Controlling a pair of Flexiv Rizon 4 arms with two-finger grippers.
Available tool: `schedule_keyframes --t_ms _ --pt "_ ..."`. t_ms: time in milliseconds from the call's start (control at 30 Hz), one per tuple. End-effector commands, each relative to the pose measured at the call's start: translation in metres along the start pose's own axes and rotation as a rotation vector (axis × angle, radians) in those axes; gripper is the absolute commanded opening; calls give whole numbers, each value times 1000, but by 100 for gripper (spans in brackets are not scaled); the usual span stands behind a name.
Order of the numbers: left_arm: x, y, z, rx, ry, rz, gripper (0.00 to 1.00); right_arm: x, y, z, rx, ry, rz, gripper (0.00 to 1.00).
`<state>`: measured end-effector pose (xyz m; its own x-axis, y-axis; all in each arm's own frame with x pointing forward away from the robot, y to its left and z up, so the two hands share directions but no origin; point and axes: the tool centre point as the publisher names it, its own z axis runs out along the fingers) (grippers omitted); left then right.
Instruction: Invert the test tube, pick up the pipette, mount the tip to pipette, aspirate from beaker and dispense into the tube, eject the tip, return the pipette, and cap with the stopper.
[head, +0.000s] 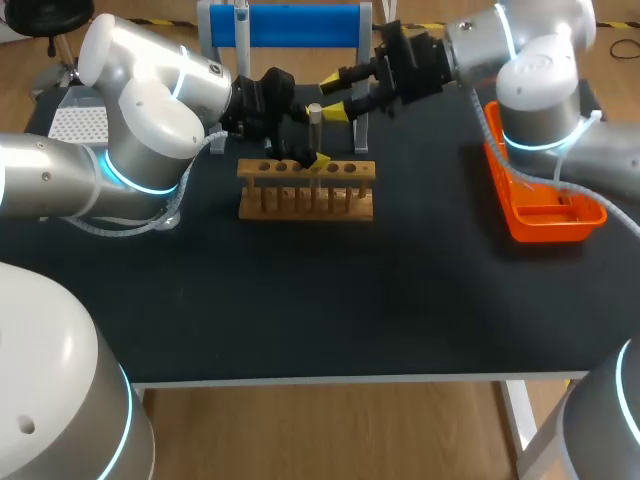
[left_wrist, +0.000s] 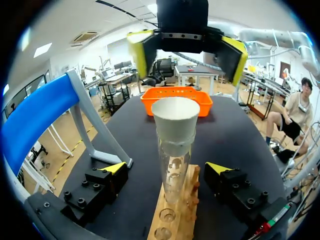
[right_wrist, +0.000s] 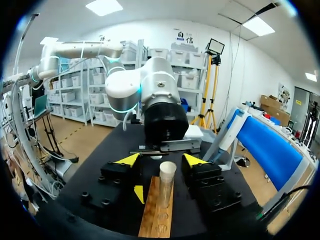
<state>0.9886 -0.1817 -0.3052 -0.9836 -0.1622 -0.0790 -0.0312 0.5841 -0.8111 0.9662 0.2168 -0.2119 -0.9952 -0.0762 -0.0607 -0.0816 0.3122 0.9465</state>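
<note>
My right arm (head: 540, 90) hides part of the orange plastic tray (head: 545, 225) at the table (head: 300, 300)'s right edge. Both wrist views cut off the wooden tube rack (left_wrist: 172, 220), which swallows the foot of the clear glass test tube (left_wrist: 172, 170).

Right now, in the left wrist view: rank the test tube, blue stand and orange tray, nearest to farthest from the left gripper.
1. The test tube: between the open fingers of the left gripper, not gripped.
2. The blue stand: off to one side, its foot close by one finger.
3. The orange tray: straight ahead past the tube, at the table's far side.
</note>
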Motion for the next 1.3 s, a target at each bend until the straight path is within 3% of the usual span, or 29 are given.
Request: schedule_keyframes --t_ms 33,367,667,1300 --pt "-2 0 0 -2 5 -1 100 -2 -4 1 -64 12 10 0" --pt "-2 0 0 -2 5 -1 100 -3 4 10 -208 52 25 0" --pt "-2 0 0 -2 5 -1 100 -7 7 19 -256 69 51 0" --pt "-2 0 0 -2 5 -1 100 -13 -3 32 -254 81 76 0"
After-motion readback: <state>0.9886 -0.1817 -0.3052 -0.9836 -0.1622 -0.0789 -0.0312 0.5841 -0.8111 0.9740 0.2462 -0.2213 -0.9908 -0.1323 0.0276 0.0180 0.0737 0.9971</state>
